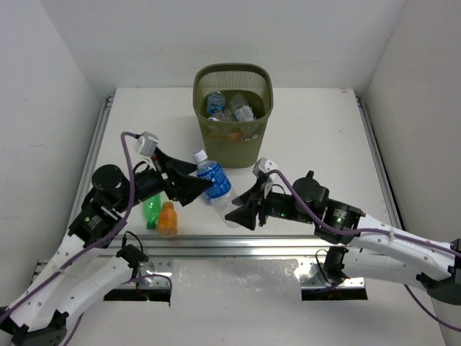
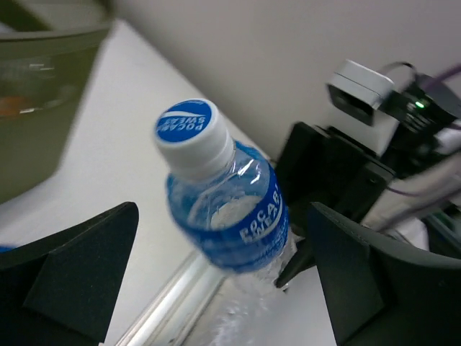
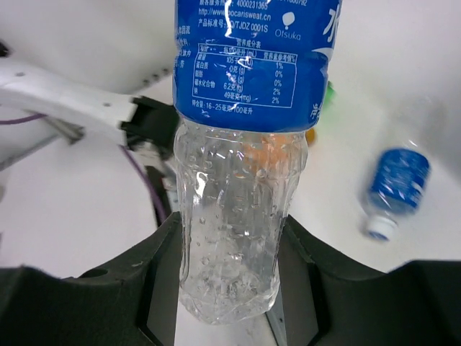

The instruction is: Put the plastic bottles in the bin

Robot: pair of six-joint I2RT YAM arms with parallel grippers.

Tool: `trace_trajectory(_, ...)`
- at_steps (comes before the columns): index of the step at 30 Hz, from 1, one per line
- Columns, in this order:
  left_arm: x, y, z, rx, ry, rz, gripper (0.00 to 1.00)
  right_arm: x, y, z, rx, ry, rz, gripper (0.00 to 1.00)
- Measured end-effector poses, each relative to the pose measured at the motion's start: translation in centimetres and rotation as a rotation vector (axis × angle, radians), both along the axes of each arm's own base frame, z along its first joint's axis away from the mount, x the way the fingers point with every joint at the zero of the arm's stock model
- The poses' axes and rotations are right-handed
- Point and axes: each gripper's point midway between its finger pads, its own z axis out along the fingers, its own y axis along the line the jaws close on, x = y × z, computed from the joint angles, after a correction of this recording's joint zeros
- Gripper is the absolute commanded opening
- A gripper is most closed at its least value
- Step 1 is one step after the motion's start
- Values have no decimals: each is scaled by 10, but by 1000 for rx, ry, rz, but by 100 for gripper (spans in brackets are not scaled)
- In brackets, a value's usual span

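Fingers of right gripper (image 3: 230, 241) clamp the clear base of the blue-label bottle (image 1: 215, 180), just in front of the bin (image 1: 216, 133). Left gripper (image 2: 220, 216) fingers spread wide around its cap end, no contact. Mid-carry, likely. Next: left gripper closes on it, right gripper releases.

Blue, clear and olive on my white table (image 1: 324, 137).
The blue-label bottle (image 1: 215, 184) in front of the bin (image 1: 233, 108) is clear, its blue label printed white, its cap white with a blue logo. My left gripper (image 1: 200, 179) and right gripper (image 1: 239, 207) are matte black. The bin is olive-green with mesh-patterned upper walls. Front-left of the bin: a green bottle (image 1: 151, 209) and an orange bottle (image 1: 167, 220). My cables (image 1: 124, 144) are purple.
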Motion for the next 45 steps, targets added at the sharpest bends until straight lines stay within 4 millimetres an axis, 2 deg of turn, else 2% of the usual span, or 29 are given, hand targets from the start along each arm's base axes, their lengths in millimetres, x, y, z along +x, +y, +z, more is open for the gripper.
trace_trajectory(3, -7, -24, 3, -66, -4, -153, 99, -11, 6, 13, 50, -17, 76, 31)
trace_trajectory(4, -9, -29, 3, -80, 1, -187, 96, -15, 8, 15, 59, -18, 99, 31)
trace_trajectory(6, -12, -38, 8, -113, 3, -251, 60, -20, 12, 20, 72, -20, 137, 33)
trace_trajectory(7, -13, -43, 9, -126, 8, -285, 40, -19, 13, 19, 69, -17, 136, 38)
trace_trajectory(8, -14, -47, 12, -132, 0, -311, 9, -16, 13, 17, 63, -13, 130, 49)
trace_trajectory(9, -13, -49, 11, -128, -5, -324, 1, -13, 13, 16, 57, -16, 118, 82)
trace_trajectory(10, -12, -51, 13, -126, 2, -332, 0, -12, 13, 17, 59, -15, 111, 99)
trace_trajectory(12, 0, -54, 24, -117, -4, -299, 0, -8, 12, 24, 72, -48, 91, 99)
trace_trajectory(13, 10, -54, 33, -108, 1, -257, 0, -4, 9, 28, 78, -68, 58, 99)
trace_trajectory(15, 33, -52, 64, -94, -29, -154, 0, 16, -8, 40, 93, -95, -91, 99)
trace_trajectory(16, 51, -47, 80, -82, -48, -63, 0, 29, -24, 43, 87, -99, -204, 99)
trace_trajectory(18, 89, -34, 127, -84, -125, 122, 0, 48, -53, 44, 64, -99, -379, 99)
trace_trajectory(21, 143, -21, 180, -75, -217, 327, 1, 66, -92, 39, 16, -94, -580, 99)
trace_trajectory(22, 165, -21, 188, -58, -226, 380, 13, 69, -103, 35, -4, -92, -629, 99)
trace_trajectory(24, 200, -24, 206, -45, -263, 447, 24, 72, -118, 29, -42, -87, -693, 99)
trace_trajectory(25, 216, -27, 211, -31, -269, 467, 38, 73, -124, 24, -67, -84, -718, 99)
trace_trajectory(27, 260, -44, 194, 35, -242, 495, 58, 74, -132, 17, -109, -81, -746, 99)
trace_trajectory(28, 282, -52, 180, 69, -225, 507, 74, 74, -135, 14, -124, -80, -755, 99)
trace_trajectory(29, 300, -58, 161, 110, -198, 517, 79, 74, -137, 12, -136, -79, -759, 99)
trace_trajectory(31, 326, -65, 112, 212, -123, 532, 100, 74, -139, 10, -152, -82, -762, 99)
trace_trajectory(32, 333, -66, 86, 269, -81, 534, 100, 75, -138, 8, -162, -87, -759, 99)
trace_trajectory(34, 338, -62, 41, 364, -5, 545, 100, 77, -133, 4, -191, -96, -745, 99)
trace_trajectory(35, 337, -58, 28, 396, 15, 551, 100, 78, -126, -2, -219, -101, -723, 99)
trace_trajectory(37, 332, -48, 16, 445, 41, 573, 100, 81, -110, -12, -268, -113, -667, 99)
trace_trajectory(38, 327, -42, 21, 451, 42, 589, 100, 83, -97, -21, -304, -117, -627, 99)
trace_trajectory(39, 320, -33, 30, 453, 41, 612, 100, 85, -84, -32, -343, -120, -584, 99)
trace_trajectory(41, 297, -11, 62, 427, 19, 667, 100, 91, -57, -57, -416, -120, -509, 99)
trace_trajectory(43, 257, 23, 110, 351, -25, 749, 100, 97, -35, -88, -488, -107, -446, 99)
trace_trajectory(45, 200, 69, 143, 272, -58, 844, 100, 101, -16, -121, -545, -84, -388, 99)
